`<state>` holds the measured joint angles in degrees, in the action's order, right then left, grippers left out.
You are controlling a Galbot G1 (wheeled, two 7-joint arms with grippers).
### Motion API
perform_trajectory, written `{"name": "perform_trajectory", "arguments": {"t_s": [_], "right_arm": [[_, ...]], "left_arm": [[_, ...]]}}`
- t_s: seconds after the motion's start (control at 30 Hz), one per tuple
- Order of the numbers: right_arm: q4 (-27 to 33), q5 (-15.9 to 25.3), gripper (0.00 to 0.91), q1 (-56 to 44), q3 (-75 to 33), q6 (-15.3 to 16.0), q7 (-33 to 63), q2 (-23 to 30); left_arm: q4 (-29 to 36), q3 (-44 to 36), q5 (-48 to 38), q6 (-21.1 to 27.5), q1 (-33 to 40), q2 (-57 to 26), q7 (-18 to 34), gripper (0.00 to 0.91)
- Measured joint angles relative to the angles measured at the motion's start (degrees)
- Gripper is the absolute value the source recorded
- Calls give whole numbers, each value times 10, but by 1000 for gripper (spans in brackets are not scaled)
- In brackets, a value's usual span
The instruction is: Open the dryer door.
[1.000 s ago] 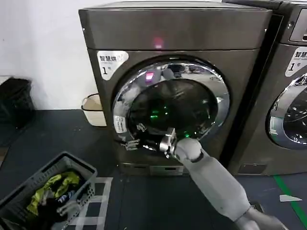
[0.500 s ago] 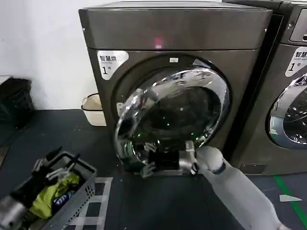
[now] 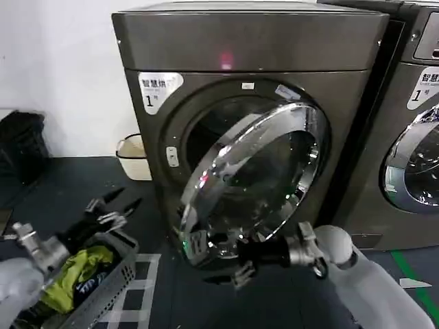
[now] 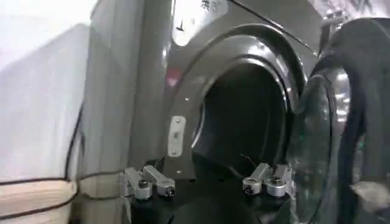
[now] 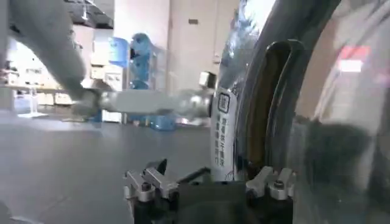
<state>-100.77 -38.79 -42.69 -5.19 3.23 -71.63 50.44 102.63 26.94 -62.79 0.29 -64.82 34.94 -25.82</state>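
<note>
The dryer (image 3: 247,41) is a dark bronze-grey front-loader with a pink light and a "1" sticker. Its dryer door (image 3: 254,178), a chrome ring around dark glass, stands partly open, swung out on its right-hand hinge, and the dark drum opening (image 4: 244,122) shows behind it. My right gripper (image 3: 218,259) is at the door's lower free edge, open, with the door rim (image 5: 256,109) between its spread fingers. Left of the dryer, my left gripper (image 3: 113,205) hovers above the basket, open and holding nothing. It faces the drum opening, with the left gripper (image 4: 207,185) still apart from the machine.
A grey laundry basket (image 3: 122,241) with green clothes sits on the floor at the lower left. A white bin (image 3: 134,157) stands against the wall beside the dryer. A second similar machine (image 3: 411,137) stands close on the right. A black basket (image 3: 20,144) is far left.
The door went from shut to partly open as my right gripper drew its lower edge outward and down. My left arm rose from the basket toward the dryer.
</note>
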Motion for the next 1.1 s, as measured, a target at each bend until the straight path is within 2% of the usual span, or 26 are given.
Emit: {"name": "perform_trajectory", "arguments": {"t_s": [0.17,0.3,0.47,0.63,0.83,1.0,1.1], "right_arm": [[-2,-2,907,-34,-36,-23,-39,-14],[-11,-11,907,-68,-76,-28,-45,-24],[-4,-22,907,-122,-154,-39,-54,-21],[3,-28,907,-191,-271,-36,-56,-11],[-6,-19,907,-257,-429,-12,-3,24],[-36,-25,907,-299,-551,-28,101,75],[-66,-8,907,-324,-610,-44,172,106]], "left_arm": [[-53,-130,-8,-18,113,3,-23,907],[-87,-222,3,-23,193,18,-33,907],[-98,-306,5,-29,254,41,-43,907],[-96,-361,7,-29,294,61,-51,907],[-83,-412,22,-28,324,87,-60,907],[-66,-448,51,-33,342,102,-59,907],[-50,-465,45,-33,345,100,-49,907]]}}
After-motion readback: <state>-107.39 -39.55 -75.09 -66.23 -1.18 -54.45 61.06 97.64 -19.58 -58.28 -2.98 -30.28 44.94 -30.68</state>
